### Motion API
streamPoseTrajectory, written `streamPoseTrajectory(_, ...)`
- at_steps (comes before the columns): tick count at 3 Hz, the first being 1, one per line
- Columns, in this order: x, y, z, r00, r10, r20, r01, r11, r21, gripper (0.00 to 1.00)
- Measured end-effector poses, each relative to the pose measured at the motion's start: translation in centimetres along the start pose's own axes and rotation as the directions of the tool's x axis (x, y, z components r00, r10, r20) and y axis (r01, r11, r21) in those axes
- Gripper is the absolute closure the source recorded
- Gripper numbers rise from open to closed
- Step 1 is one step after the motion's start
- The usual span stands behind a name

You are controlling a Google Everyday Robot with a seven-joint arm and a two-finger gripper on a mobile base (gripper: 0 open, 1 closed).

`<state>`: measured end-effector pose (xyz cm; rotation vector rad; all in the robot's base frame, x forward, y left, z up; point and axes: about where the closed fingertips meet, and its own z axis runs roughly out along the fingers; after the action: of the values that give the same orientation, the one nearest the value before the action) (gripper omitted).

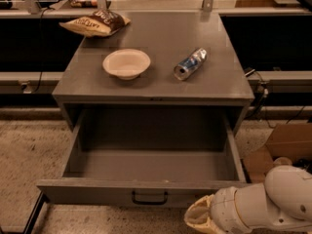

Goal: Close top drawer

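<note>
The gripper [199,217] hangs at the bottom edge of view, just in front of the right part of the drawer's face; whether it is released or clenched cannot be told. The drawer [97,193] stands pulled far out of the cabinet [165,38], its handle [149,198] near the gripper's left and apart from it. Well beyond the gripper, on the cabinet top, lie a bowl [126,63], a can [190,64] on its side and a bag [95,23]; a box [287,140] sits up and right of it.
</note>
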<state>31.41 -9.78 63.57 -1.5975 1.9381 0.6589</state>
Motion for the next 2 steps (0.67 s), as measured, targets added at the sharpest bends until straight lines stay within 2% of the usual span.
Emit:
streamPoseTrajectory(1,-0.23,-5.45,1.09,0.997,-0.033,0.064,0.032,0.9994,0.015,1.0)
streamPoseTrajectory(2,-0.25,-5.46,1.1,0.997,-0.033,0.064,0.032,0.9994,0.016,1.0)
